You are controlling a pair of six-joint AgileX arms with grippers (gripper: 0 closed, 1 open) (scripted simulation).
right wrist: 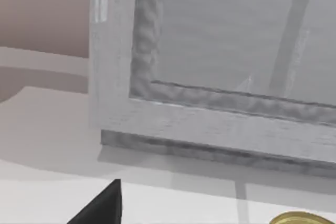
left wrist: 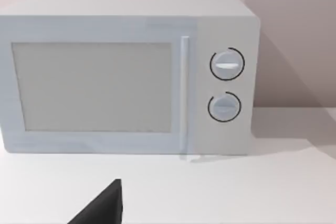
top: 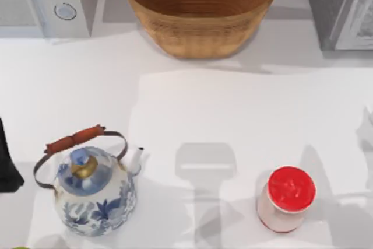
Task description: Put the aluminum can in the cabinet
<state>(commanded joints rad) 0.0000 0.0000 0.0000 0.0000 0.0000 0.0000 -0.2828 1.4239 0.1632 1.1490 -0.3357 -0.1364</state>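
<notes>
With both hands empty, the upright can (top: pixel 285 197) at lower right could tip if bumped before reaching the cabinet (top: pixel 341 7) at upper right.

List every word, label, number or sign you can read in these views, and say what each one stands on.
No readable text in any view.
Aluminum can: pale marks on its red top, too blurred to read.
Microwave: two round dials, no numbers or labels showing.
Kettle: blue floral pattern, no writing.
Basket and cabinet: unmarked.
</notes>
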